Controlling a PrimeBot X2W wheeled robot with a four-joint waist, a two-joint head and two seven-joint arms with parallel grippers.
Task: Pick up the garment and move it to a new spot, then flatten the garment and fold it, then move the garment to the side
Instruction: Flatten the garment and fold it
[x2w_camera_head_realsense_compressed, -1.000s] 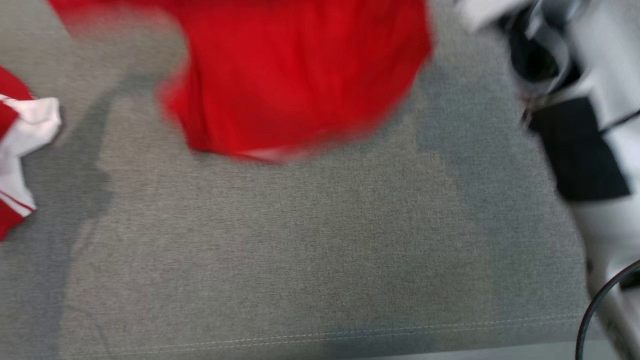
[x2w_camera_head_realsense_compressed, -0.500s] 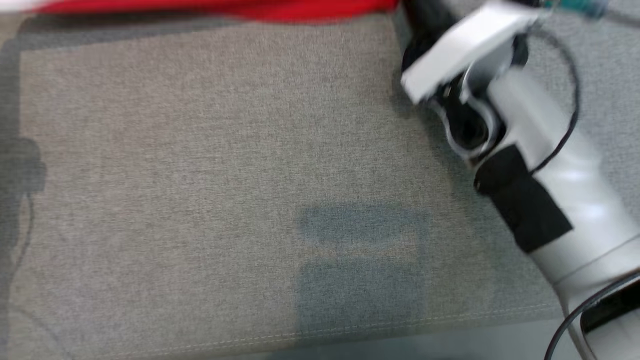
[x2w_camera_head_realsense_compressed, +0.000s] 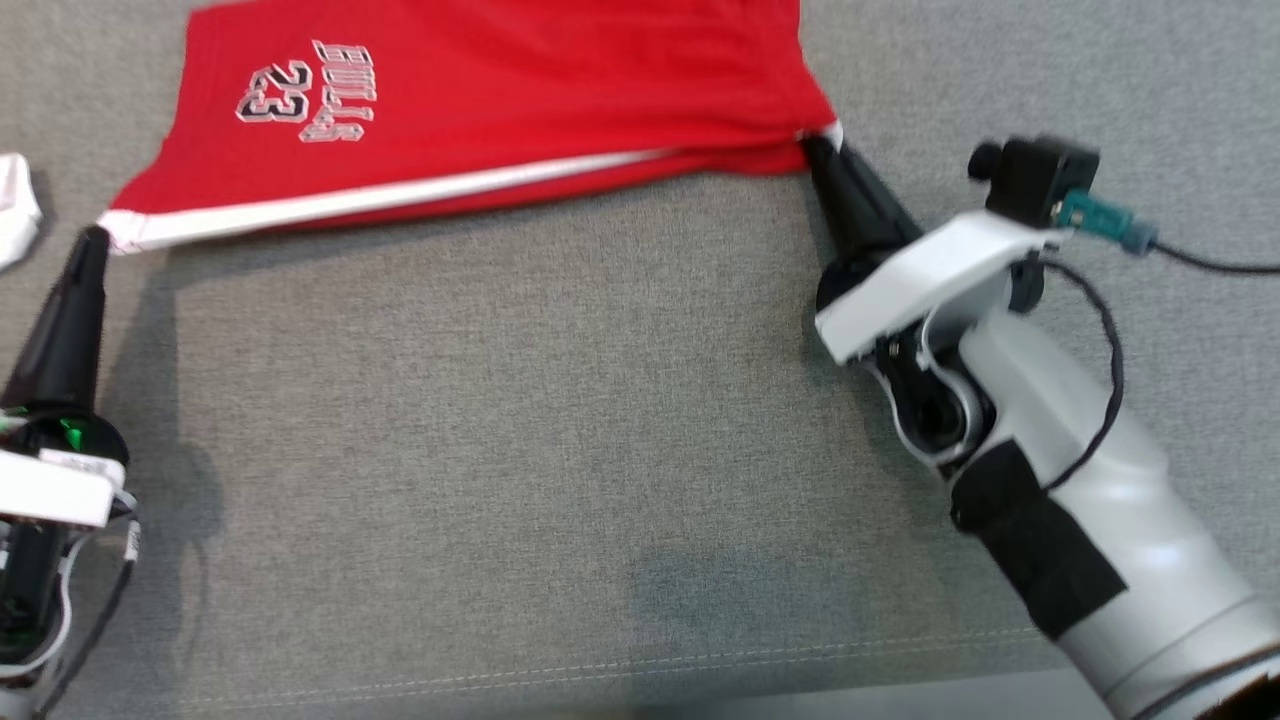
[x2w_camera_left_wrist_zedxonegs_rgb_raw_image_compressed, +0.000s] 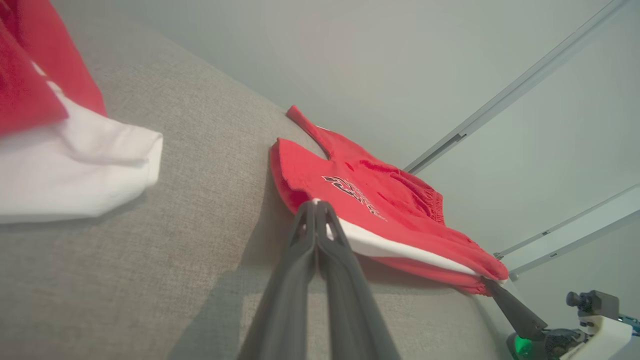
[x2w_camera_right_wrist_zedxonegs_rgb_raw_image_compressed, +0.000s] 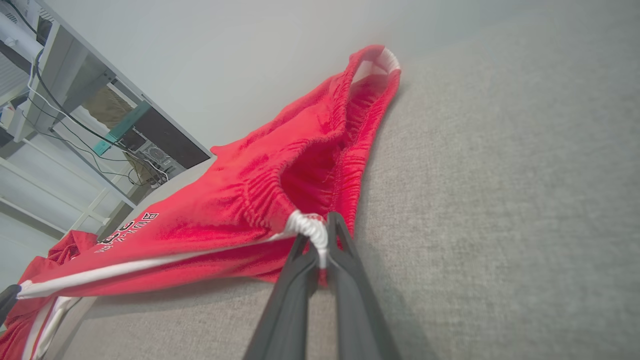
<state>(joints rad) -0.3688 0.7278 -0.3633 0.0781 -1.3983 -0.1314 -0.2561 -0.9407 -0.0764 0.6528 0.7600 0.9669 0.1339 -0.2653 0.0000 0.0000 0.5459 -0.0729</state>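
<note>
**Risk check: red shorts (x2w_camera_head_realsense_compressed: 500, 110) held taut by two corners**

The shorts are spread across the top of the head view, over the grey cushion (x2w_camera_head_realsense_compressed: 520, 430). My left gripper (x2w_camera_head_realsense_compressed: 95, 235), upper left, is pressed shut on the white hem corner. My right gripper (x2w_camera_head_realsense_compressed: 815, 145), upper right, pinches the waistband end. Both bites look thin. Judgement: an uneven pull could slip a corner free or drag wrinkles in. The second garment (x2w_camera_head_realsense_compressed: 15, 205) at the left edge might snag.

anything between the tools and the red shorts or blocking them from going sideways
Nothing between: left tool and right tool each pinch a corner of the red shorts. A red and white garment lies left of them on the grey cushion, possibly in the way leftward.
</note>
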